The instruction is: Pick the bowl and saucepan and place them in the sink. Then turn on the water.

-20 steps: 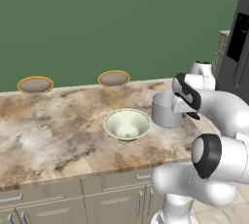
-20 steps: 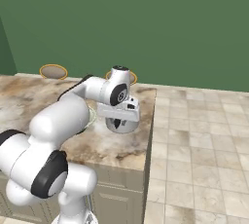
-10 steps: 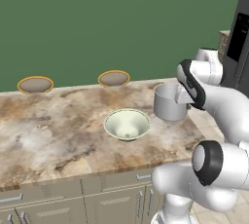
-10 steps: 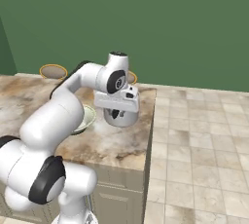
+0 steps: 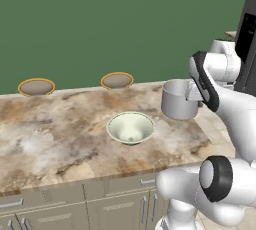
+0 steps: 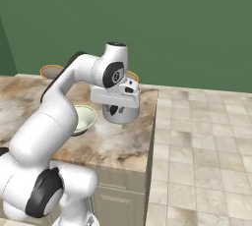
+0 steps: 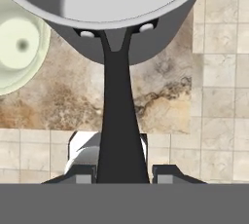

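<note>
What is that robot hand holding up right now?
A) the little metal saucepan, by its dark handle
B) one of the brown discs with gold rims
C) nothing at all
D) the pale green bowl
A: in the hand view the gripper clamps the dark handle of the saucepan, which hangs in the air above the counter, while the bowl sits on the marble apart from it.

A rendered home kitchen is showing here: a brown-and-cream marbled stone countertop is lying over pale grey cabinet drawers with slim metal handles, beige square floor tiles are spreading beside it, and a plain dark green wall is standing behind.
</note>
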You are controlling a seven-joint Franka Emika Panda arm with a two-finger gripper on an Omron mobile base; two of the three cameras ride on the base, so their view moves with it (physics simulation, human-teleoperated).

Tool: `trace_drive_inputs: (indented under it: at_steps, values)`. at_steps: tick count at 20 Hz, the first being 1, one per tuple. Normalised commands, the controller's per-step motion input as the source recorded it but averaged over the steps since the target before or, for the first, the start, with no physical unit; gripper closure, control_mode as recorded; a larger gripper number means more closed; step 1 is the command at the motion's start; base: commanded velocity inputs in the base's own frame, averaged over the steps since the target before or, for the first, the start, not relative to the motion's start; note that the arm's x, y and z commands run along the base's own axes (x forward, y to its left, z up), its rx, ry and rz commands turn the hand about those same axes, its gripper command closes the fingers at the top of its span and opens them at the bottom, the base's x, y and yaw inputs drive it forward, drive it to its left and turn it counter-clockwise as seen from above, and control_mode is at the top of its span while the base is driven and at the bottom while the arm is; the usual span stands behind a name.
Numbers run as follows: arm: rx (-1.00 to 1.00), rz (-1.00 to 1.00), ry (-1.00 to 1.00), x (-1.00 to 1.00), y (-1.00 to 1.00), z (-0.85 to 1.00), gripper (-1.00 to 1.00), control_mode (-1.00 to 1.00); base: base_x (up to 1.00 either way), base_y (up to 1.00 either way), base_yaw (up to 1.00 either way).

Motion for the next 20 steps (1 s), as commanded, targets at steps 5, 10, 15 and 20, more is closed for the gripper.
trace_drive_inputs:
  at_steps: [5, 10, 15, 20]
  values:
    - [0.0, -0.02, 0.0, -0.37, 0.0, 0.38, 1.0, -1.0, 0.0, 0.0, 0.0]
    - [0.0, -0.04, 0.0, -0.26, 0.05, 0.3, 1.0, -1.0, 0.0, 0.0, 0.0]
    - [0.0, -0.08, 0.0, -0.16, 0.13, 0.23, 1.0, -1.0, 0.0, 0.0, 0.0]
    - [0.0, -0.09, 0.0, -0.17, 0.12, 0.04, 1.0, -1.0, 0.0, 0.0, 0.0]
